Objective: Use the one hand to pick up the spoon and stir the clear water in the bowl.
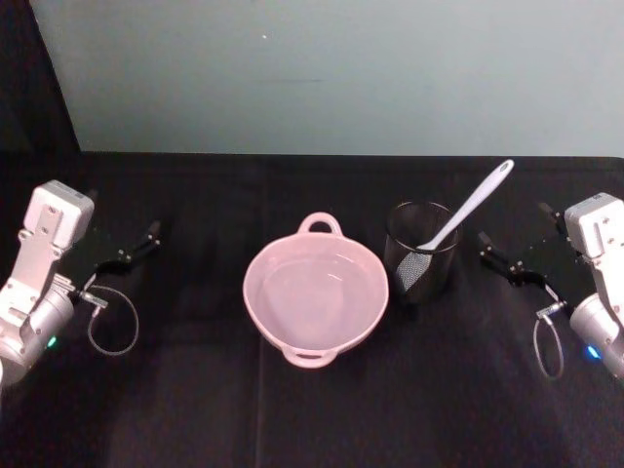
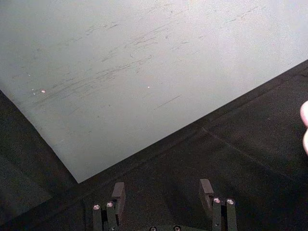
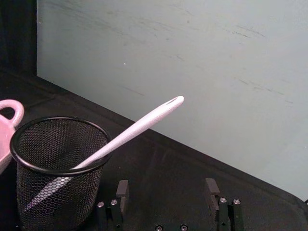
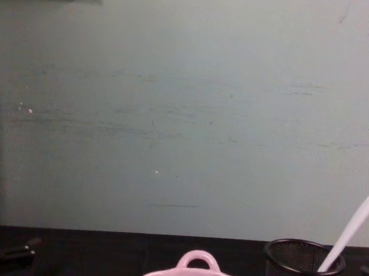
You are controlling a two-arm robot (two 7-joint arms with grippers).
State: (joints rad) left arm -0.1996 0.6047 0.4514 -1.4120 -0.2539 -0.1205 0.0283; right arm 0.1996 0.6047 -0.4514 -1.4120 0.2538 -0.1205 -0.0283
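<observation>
Finds spoon (image 1: pixel 468 210) propped handle-up in cup (image 1: pixel 434 278) right of centre, beside bowl (image 1: pixel 255 292), handy for grasping; holds right gripper (image 3: pixel 166 185) parted at right edge, left gripper (image 2: pixel 162 186) likewise, parked left

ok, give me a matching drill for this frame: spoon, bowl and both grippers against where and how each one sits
Column A
1. spoon
2. bowl
3. left gripper
4. right gripper

Column B
a. open, at the table's right, beyond the cup
b. pink, mid-table, holding clear water
c. leaning in the black mesh cup, handle up
d. open, at the table's left, well apart from the bowl

Pairs: 1-c, 2-b, 3-d, 4-a
</observation>
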